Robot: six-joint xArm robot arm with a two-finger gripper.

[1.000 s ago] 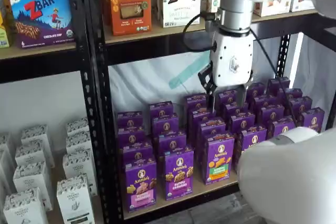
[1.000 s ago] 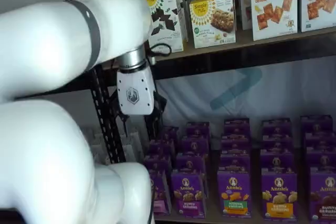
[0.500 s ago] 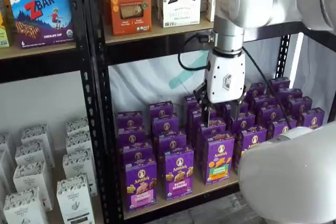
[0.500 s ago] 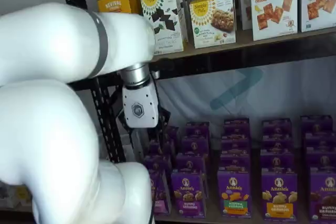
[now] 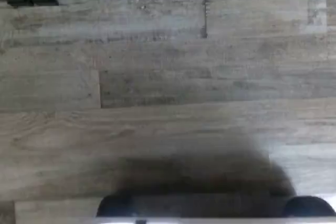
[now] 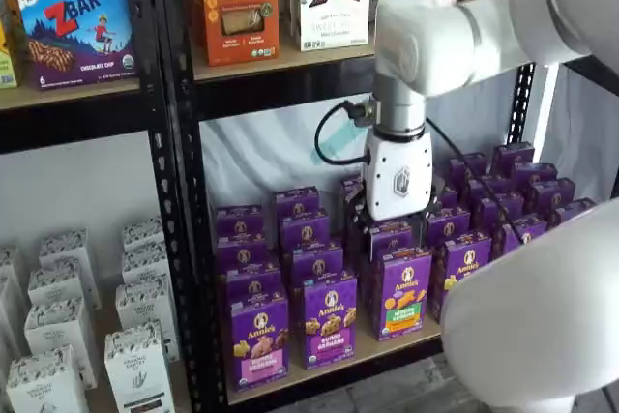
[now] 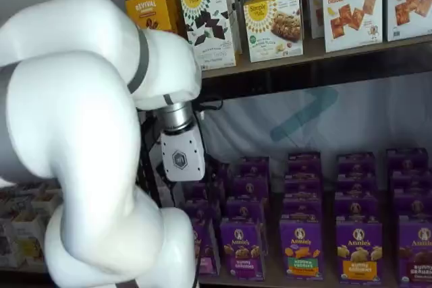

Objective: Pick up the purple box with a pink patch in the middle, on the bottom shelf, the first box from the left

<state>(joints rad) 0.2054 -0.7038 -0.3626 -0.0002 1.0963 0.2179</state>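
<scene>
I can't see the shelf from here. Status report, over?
Gripper open by best read, empty, over the middle purple rows. Purple box untouched at the bottom shelf front, left end. Neighbour carton tight beside it.

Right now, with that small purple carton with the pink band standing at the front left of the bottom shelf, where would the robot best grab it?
Probably by its two narrow side walls near the top, coming from above. The small purple carton with the pink band stands upright at the tan wooden shelf's front edge, front face exposed. A similar carton stands close behind and another alongside, so room for the jaws looks tight.
</scene>
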